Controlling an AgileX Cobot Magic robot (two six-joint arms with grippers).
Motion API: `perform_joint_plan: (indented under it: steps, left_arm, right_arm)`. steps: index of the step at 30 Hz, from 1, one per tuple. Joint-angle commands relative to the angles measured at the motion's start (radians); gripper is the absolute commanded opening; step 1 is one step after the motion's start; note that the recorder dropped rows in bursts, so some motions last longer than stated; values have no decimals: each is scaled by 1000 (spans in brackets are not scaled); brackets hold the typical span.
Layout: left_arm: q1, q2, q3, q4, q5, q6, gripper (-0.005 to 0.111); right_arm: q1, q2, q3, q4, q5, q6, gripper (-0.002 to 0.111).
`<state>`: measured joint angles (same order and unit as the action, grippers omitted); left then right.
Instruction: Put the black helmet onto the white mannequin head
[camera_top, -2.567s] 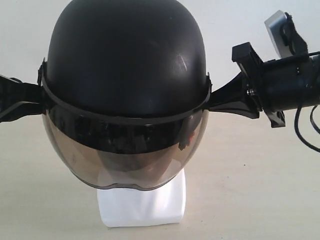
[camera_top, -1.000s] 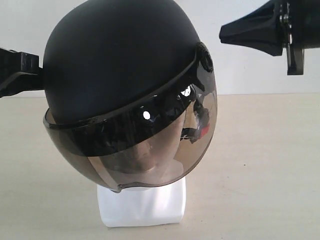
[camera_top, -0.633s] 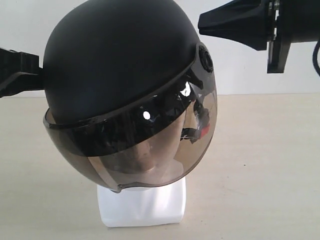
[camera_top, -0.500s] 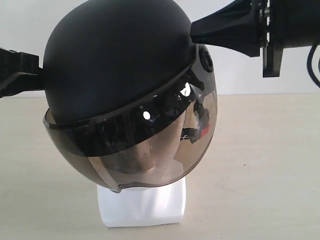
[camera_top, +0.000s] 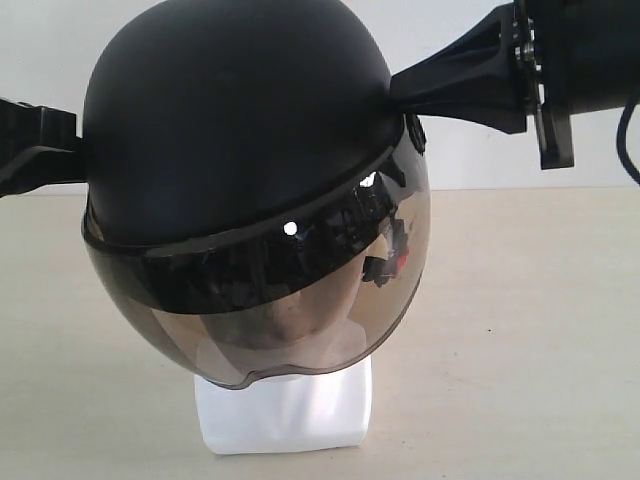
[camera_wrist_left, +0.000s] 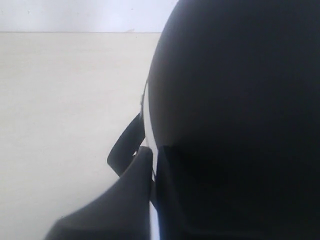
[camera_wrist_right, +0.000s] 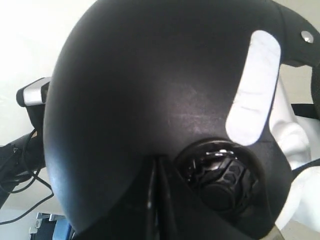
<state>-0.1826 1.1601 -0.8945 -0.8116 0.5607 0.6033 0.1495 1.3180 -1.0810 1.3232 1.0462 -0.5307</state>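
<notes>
Pale beige tabletop (camera_top: 520, 330) runs back to a plain white wall (camera_top: 470, 150), and nearly everything in front of it is blocked by the black helmet (camera_top: 235, 110). It sits over the white mannequin head (camera_top: 285, 410), tilted, with the crown leaning towards my left side. The smoke-tinted visor (camera_top: 260, 310) hangs in front of the face, which shows only dimly through it. Only the squarish base stands clear below the visor's lower edge. A red buckle (camera_top: 400, 262) glints behind the visor on the right of the exterior view.

My left gripper (camera_top: 55, 160) comes in from the left edge and is clamped on the helmet's rim. In the left wrist view its tips (camera_wrist_left: 152, 152) meet that rim, one finger (camera_wrist_left: 125, 200) lying beside the pale lining edge and a loop of black strap (camera_wrist_left: 122, 147). The shell (camera_wrist_left: 235, 100) hides everything beyond it.

My right gripper (camera_top: 400, 90) reaches in from the upper right, its jaws narrowed together to a single wedge. The tip touches the shell just above the visor's round pivot (camera_top: 413, 130). From the right wrist camera, the closed tips (camera_wrist_right: 156, 170) press the shell beside that pivot (camera_wrist_right: 220, 175). A white sticker-like strip lies on the dome, and the mannequin's ear and cheek (camera_wrist_right: 292, 140) peek out beyond the rim. My left arm, with its cables (camera_wrist_right: 20, 190), shows past the helmet's far side.
</notes>
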Motion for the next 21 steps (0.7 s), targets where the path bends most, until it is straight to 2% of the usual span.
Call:
perform_joint_plan:
  steps: [1,21]
  left_arm:
    - [-3,-8,-6,-15,15,-5,4]
    - [-3,-32,-84,-30,18,-5,4]
  right_arm:
    - [0,-3,2,-78,0,13,0]
    - [0,-19,2,-136,-7,53,0]
